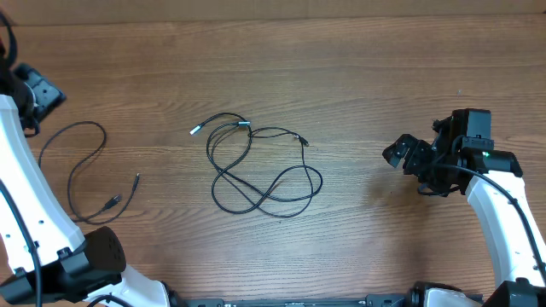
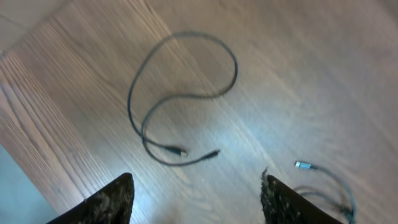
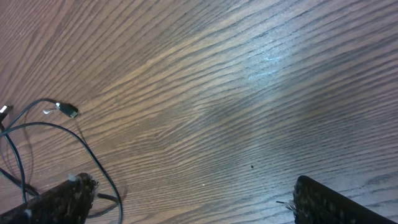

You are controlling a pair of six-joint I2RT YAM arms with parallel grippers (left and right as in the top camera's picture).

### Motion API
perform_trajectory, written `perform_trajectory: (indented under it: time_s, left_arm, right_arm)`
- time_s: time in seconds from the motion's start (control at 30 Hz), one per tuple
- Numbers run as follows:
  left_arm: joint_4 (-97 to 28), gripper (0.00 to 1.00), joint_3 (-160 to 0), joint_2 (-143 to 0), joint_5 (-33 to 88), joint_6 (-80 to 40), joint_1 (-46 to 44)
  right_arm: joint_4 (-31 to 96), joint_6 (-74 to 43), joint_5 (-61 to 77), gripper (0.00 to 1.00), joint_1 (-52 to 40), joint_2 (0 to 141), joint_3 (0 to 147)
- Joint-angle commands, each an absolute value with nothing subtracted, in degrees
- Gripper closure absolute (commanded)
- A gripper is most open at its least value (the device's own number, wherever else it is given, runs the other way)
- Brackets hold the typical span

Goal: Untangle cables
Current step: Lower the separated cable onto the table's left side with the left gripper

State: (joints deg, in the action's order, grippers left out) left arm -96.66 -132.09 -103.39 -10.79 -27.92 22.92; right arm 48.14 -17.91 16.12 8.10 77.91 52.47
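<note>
One thin black cable (image 1: 85, 162) lies alone in a loose curve on the left of the wooden table. In the left wrist view this cable (image 2: 180, 93) forms an open loop with both plug ends close together. Two more cables (image 1: 260, 170) lie crossed in loops at the table's middle, silver-tipped ends at their upper left. My left gripper (image 2: 196, 178) is open and empty, above the table near the lone cable; overhead it shows at the far left (image 1: 38, 95). My right gripper (image 1: 408, 156) hangs open and empty right of the tangle.
The table's left edge (image 2: 25, 149) runs close to the lone cable. A silver plug (image 2: 303, 165) of the middle tangle shows beside the left gripper's right finger (image 2: 289, 202). Bare wood lies between the tangle and the right gripper.
</note>
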Motion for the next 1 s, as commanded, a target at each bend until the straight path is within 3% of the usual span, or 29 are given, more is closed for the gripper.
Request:
perform_trajectory:
  time_s: [0.0,0.33,0.6,0.67,0.77,0.97]
  left_arm:
    - [-96.82,0.35,-126.32,-100.77,-7.86,-25.65,23.18]
    - [-96.44,0.35,-101.80,-90.48,-7.64,-31.20,23.14]
    - [-86.56,0.48,-82.72,-90.00,-7.07,-31.55,20.14]
    - [-82.67,0.55,-77.56,-90.00,-5.87,-31.55,19.14]
    - [-76.31,0.93,-70.41,-90.00,-4.60,-31.81,18.35]
    - [-65.93,0.96,-61.23,-90.98,-3.86,-32.38,18.39]
  right_arm:
    - [48.21,-17.50,16.16,0.00,7.66,78.17,52.47]
    - [48.14,-17.50,16.16,0.00,7.66,78.17,52.47]
    - [47.99,-17.50,16.16,0.00,7.66,78.19,52.47]
    - [48.16,-17.50,16.16,0.00,7.66,78.17,52.47]
    - [48.16,-17.50,16.16,0.00,7.66,78.17,52.47]
    - [48.16,-17.50,16.16,0.00,7.66,78.17,52.47]
